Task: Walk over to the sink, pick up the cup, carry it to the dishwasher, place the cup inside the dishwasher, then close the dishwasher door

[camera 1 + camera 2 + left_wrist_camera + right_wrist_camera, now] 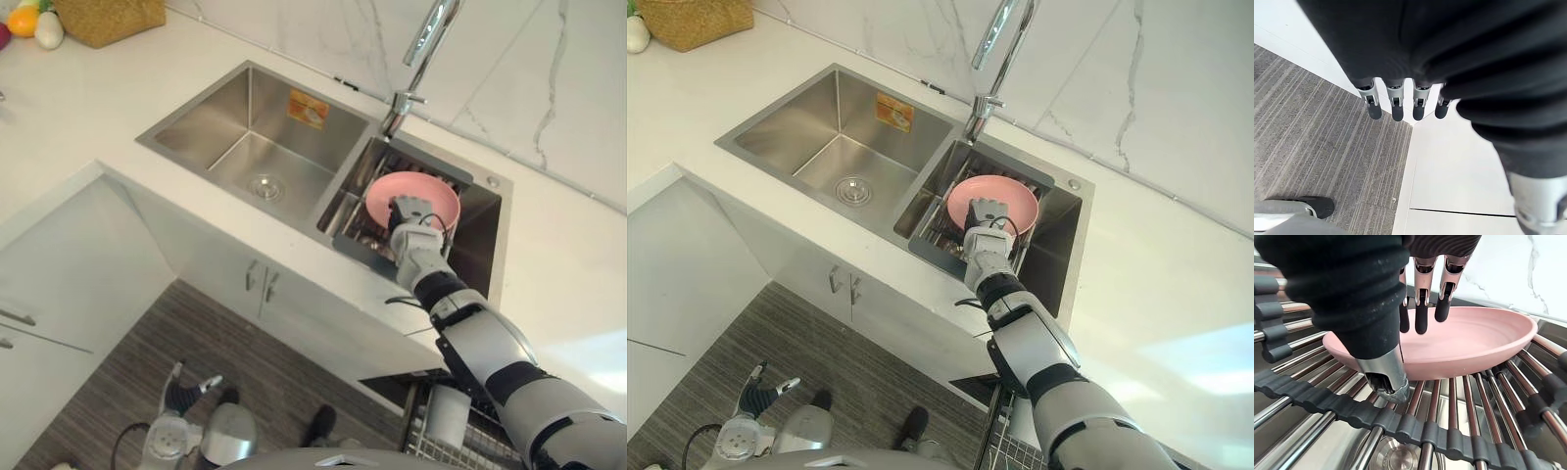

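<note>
**A:** Left eye view first. A stainless steel double sink (196, 122) is set in the white stone bench (88, 98), and a shallow pink bowl (443, 194) sits in its right basin. The right hand (409, 215) is over the bowl's near edge. The left hand (182, 394) hangs low above the grey striped floor (147, 333), well apart from the sink.

**B:** Right eye view, same scene. A tall chrome tap (994, 49) rises behind the divider between the basins. A woven straw basket (691, 20) sits at the bench's far left corner.

**A:** Left wrist view: the left hand's fingers (1396, 110) hang straight and loose, holding nothing. Past them are the floor and a white cabinet front (1459, 166).

**B:** Right wrist view is the good one. The bowl rests on a rack of metal rods with black ribbed bands (1449, 435). The right hand's fingers (1421, 323) point down into the bowl's hollow, pretty straight, and the thumb (1383, 379) is outside the near rim, so the rim is between them. It doesn't look clamped, and I can't tell whether anything touches.
</note>
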Robot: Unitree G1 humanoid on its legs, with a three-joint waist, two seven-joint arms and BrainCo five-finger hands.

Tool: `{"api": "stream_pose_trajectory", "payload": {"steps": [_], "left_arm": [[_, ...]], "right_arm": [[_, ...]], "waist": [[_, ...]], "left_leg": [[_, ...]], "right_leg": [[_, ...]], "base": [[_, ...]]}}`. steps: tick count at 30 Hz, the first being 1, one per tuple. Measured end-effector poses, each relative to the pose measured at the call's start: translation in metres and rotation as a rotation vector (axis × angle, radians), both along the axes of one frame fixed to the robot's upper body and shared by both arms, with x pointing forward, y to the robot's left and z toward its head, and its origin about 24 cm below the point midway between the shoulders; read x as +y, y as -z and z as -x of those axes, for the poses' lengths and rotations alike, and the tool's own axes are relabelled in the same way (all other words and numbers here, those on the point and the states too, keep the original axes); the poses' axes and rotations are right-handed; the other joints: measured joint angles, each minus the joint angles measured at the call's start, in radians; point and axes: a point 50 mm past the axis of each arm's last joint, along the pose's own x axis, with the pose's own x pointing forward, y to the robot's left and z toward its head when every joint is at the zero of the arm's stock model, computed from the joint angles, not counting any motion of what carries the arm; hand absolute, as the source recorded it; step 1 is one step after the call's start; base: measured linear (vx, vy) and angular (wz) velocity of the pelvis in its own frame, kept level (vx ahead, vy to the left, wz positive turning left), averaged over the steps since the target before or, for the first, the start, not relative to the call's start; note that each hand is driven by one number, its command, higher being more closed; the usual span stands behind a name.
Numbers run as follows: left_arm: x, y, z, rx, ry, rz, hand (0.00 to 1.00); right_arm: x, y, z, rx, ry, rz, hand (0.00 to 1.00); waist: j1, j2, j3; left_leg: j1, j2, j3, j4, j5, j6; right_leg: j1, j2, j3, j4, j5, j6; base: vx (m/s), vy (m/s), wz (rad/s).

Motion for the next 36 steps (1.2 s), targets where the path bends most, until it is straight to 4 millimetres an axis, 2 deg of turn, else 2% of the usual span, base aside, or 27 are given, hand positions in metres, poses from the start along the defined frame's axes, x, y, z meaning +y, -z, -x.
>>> {"api": "stream_pose_trajectory", "payload": {"steps": [6,9,11,13,17,21,27,29,32,35,36], "left_arm": [[0.000,0.000,0.000,0.006,0.000,0.002,0.00],[0.001,0.000,0.000,0.012,0.016,-0.003,0.00],[0.001,0.000,0.000,0.014,0.014,-0.002,0.00],[0.001,0.001,0.002,0.021,-0.001,0.005,0.00],[0.002,0.002,0.005,0.032,-0.010,0.005,0.00],[0.003,0.002,0.009,0.031,-0.028,-0.008,0.00],[0.005,0.001,0.012,0.022,-0.042,-0.011,0.00],[0.005,0.001,0.013,0.022,-0.050,-0.011,0.00],[0.006,0.001,0.017,0.025,-0.076,-0.016,0.00],[0.004,0.002,0.019,0.028,-0.083,-0.010,0.00],[0.004,0.003,0.021,0.033,-0.083,-0.009,0.00]], "right_arm": [[-0.012,0.004,0.002,0.002,0.066,-0.050,1.00],[-0.011,0.003,0.002,-0.030,0.057,-0.075,1.00],[-0.009,0.003,0.001,-0.051,0.044,-0.138,1.00],[-0.004,0.002,0.001,-0.111,0.034,-0.289,1.00],[0.012,-0.016,0.001,-0.258,-0.042,-0.440,1.00],[0.028,-0.029,0.011,-0.379,-0.147,-0.609,1.00],[0.040,-0.033,0.025,-0.428,-0.255,-0.667,1.00],[0.042,-0.035,0.028,-0.440,-0.273,-0.673,1.00],[0.048,-0.044,0.036,-0.473,-0.327,-0.681,1.00],[0.051,-0.059,0.047,-0.513,-0.395,-0.687,1.00],[0.052,-0.067,0.053,-0.546,-0.426,-0.693,1.00]], "waist": [[-0.002,0.000,0.000],[-0.006,0.000,0.000],[-0.010,0.000,0.000],[-0.017,0.000,0.000],[-0.041,0.002,0.002],[-0.060,0.003,0.002],[-0.097,0.004,0.002],[-0.101,0.004,0.002],[-0.120,0.006,0.001],[-0.126,0.015,-0.002],[-0.136,0.020,-0.004]], "left_leg": [[0.003,0.000,0.001,-0.001,0.000,0.000],[0.004,0.000,0.005,-0.001,0.000,0.000],[0.007,0.000,0.011,-0.001,-0.001,0.001],[0.015,0.001,0.026,-0.002,-0.003,0.002],[0.024,0.001,0.039,-0.001,-0.008,0.005],[0.036,0.002,0.061,0.002,-0.018,0.008],[0.050,0.002,0.074,0.004,-0.023,0.010],[0.056,0.002,0.082,0.006,-0.027,0.011],[0.059,0.002,0.095,0.022,-0.038,0.012],[0.061,0.005,0.126,0.047,-0.058,0.015],[0.060,0.006,0.141,0.053,-0.065,0.017]], "right_leg": [[0.002,0.000,0.000,0.000,-0.001,-0.002],[0.001,0.000,0.004,0.000,-0.001,-0.002],[0.001,0.000,0.007,0.000,-0.001,-0.002],[0.003,0.000,0.016,0.000,0.000,0.000],[0.002,0.000,0.036,0.000,0.002,0.002],[0.003,0.001,0.059,0.000,0.004,0.004],[0.010,0.001,0.069,0.000,0.005,0.005],[0.013,0.002,0.078,0.000,0.005,0.006],[0.015,0.002,0.093,0.000,0.007,0.005],[0.013,0.004,0.125,0.000,0.008,0.002],[0.012,0.005,0.138,0.000,0.008,0.002]], "base": [[0.00,0.000,0.00],[0.00,0.001,-0.01],[0.00,0.001,-0.06],[-0.01,0.008,-0.12],[-0.01,0.019,-0.15],[-0.01,0.022,-0.16],[-0.01,0.017,-0.06],[-0.02,0.023,-0.13],[-0.03,0.032,-0.14],[-0.04,0.041,-0.31],[-0.05,0.041,-0.35]]}}
